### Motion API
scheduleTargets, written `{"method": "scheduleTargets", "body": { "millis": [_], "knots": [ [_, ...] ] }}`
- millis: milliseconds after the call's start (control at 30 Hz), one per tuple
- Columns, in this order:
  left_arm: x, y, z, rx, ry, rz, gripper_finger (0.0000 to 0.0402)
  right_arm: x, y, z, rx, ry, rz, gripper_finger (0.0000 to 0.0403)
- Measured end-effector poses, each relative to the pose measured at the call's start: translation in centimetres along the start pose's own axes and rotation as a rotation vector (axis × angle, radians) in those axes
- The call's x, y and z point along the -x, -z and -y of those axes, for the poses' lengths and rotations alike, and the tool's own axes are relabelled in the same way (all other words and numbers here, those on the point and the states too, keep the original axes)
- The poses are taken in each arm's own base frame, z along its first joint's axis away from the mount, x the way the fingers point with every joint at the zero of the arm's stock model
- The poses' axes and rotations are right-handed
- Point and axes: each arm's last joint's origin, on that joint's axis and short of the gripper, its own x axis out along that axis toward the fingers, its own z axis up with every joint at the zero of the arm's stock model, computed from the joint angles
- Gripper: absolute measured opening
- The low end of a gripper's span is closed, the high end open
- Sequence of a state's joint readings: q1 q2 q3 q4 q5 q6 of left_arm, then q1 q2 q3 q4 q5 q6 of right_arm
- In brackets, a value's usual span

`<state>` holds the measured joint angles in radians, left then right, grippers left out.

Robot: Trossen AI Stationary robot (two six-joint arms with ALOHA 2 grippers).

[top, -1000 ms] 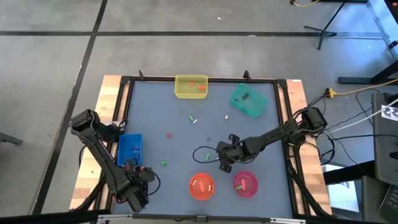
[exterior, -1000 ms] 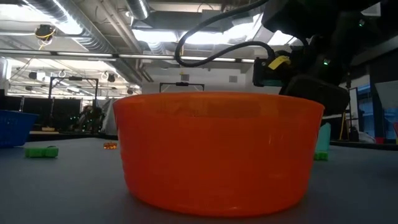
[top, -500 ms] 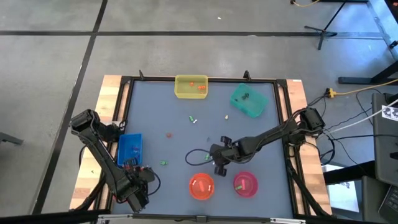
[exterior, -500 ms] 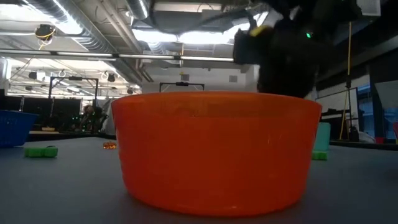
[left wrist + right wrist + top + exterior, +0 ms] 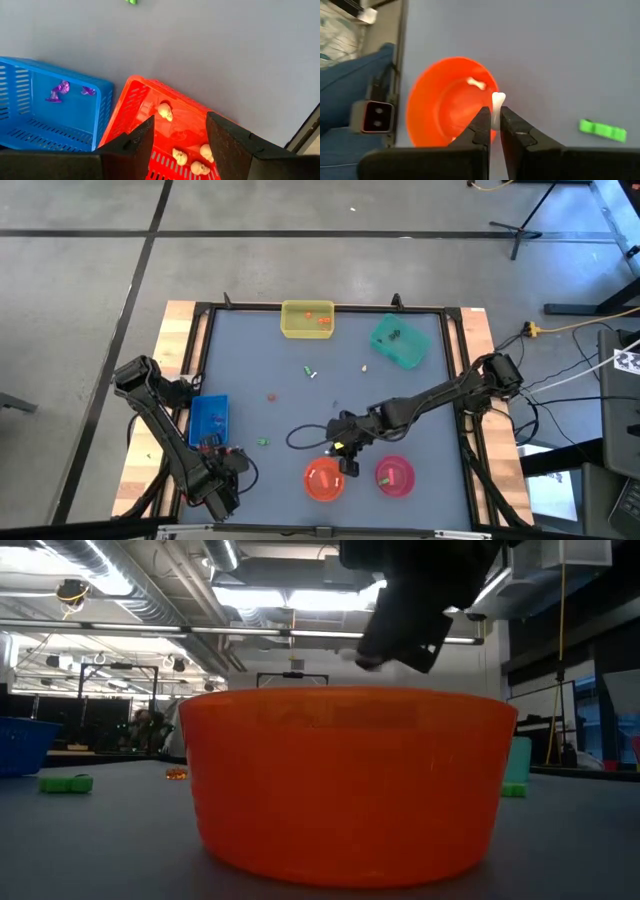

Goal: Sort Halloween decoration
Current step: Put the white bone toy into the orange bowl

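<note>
My right gripper (image 5: 495, 116) is shut on a white bone-shaped trinket (image 5: 498, 101) and hovers over the far-right rim of the orange bowl (image 5: 323, 480). The low view shows it above that bowl (image 5: 350, 785). Another white bone (image 5: 475, 84) lies inside the bowl. Loose trinkets rest on the table: a green one (image 5: 263, 442), an orange one (image 5: 270, 395), a green-and-white pair (image 5: 310, 371) and a white one (image 5: 365, 367). My left gripper (image 5: 180, 145) waits open at the near-left corner above a red basket (image 5: 145, 105) of beige skulls. My right gripper pinches the white bone trinket by its lower end (image 5: 495, 111) between its two fingertips. The knobbed free end sticks out beyond the fingertips. The trinket is lifted clear, above the orange bowl's rim.
A pink bowl (image 5: 395, 475) stands right of the orange one. A yellow tray (image 5: 307, 320) and a teal tray (image 5: 400, 340) sit at the far edge. A blue basket (image 5: 209, 420) with purple trinkets (image 5: 60, 90) is at the left. A cable (image 5: 300, 438) loops beside the right arm.
My right gripper has moved toward the table's left and near edge, from the open table beyond the two bowls to above the orange bowl's rim, carrying the white trinket and staying shut on it.
</note>
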<state>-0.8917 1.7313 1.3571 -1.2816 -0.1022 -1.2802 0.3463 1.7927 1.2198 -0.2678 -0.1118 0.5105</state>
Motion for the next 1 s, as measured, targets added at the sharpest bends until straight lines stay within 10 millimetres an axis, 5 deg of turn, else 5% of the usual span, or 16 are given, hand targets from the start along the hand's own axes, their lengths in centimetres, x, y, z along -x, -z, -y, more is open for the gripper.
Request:
{"method": "scheduleTargets", "body": {
  "millis": [567,1000],
  "knots": [
    [0.0,-0.4,0.0,0.002,-0.028,0.119,0.0163,-1.7,3.0,-4.4,0.122,-0.091,-0.047,0.0024],
    [0.0,-0.4,0.0,0.004,-0.022,0.124,0.0163,-3.2,3.1,-4.0,0.124,-0.074,-0.026,0.0024]
  ]
}}
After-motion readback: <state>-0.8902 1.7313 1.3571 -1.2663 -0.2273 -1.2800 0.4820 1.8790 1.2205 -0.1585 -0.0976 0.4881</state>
